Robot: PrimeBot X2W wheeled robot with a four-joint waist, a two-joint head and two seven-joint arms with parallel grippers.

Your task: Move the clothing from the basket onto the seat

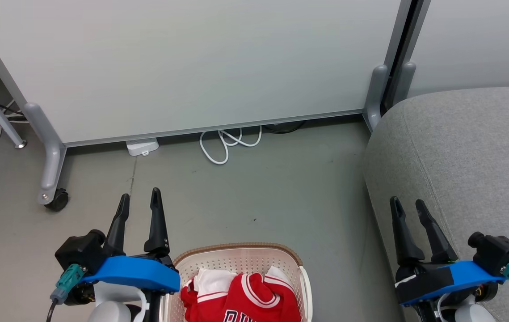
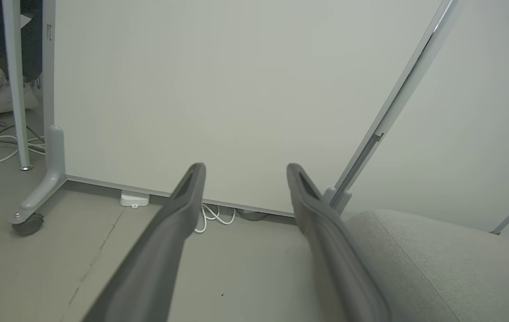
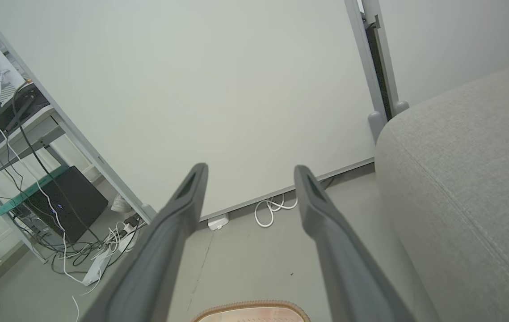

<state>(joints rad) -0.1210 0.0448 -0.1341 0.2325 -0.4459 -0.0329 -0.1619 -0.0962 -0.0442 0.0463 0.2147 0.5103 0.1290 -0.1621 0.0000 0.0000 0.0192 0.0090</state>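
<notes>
Clothing (image 1: 254,295) lies in the basket (image 1: 236,246), left gripper (image 1: 140,194) and right gripper (image 1: 407,201) spread empty; next, one should descend and pinch fabric.

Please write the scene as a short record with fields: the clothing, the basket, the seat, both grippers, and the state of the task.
clothing: red and white garments, bunched inside the basket
basket: cream, perforated, brown rim; on the floor, left of the seat
seat: grey cushion on the robot's right; no clothing on its visible part
left gripper: jaws open, empty, beside the basket
right gripper: jaws open, empty, by the seat's edge
task state: no garment moved yet
</notes>
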